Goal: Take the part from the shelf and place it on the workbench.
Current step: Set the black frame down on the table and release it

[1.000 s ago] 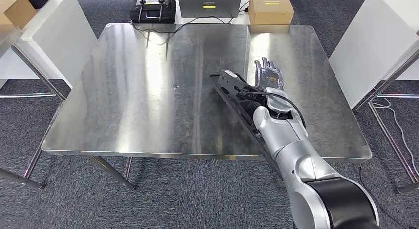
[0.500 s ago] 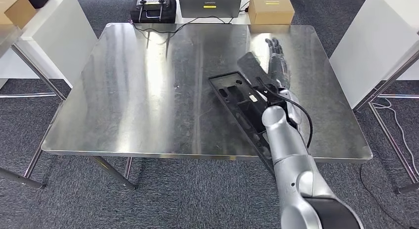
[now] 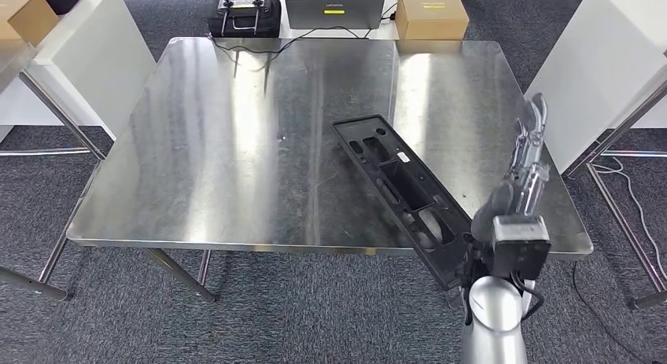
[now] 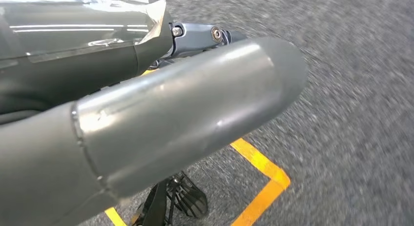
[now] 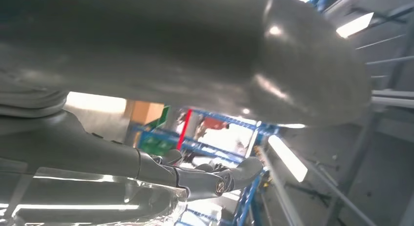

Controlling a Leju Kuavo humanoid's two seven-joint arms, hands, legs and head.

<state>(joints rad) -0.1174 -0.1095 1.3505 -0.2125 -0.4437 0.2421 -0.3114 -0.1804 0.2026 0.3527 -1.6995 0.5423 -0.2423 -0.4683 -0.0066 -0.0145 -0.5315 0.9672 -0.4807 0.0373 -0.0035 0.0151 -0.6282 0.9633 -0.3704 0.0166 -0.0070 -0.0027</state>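
One black part (image 3: 403,193) lies flat on the steel desk (image 3: 236,144), running diagonally from its middle to the near edge; its near end overhangs that edge and is partly covered by the right wrist. The right hand (image 3: 528,156) is raised, fingers straight, holding nothing, clear of the part. The left hand (image 4: 146,113) holds nothing. Two cardboard boxes sit past the desk.

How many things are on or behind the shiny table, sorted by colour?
Black: 2, the part on the table and a case behind it
Brown: 2, boxes
Grey: 1, a laptop
Total: 5
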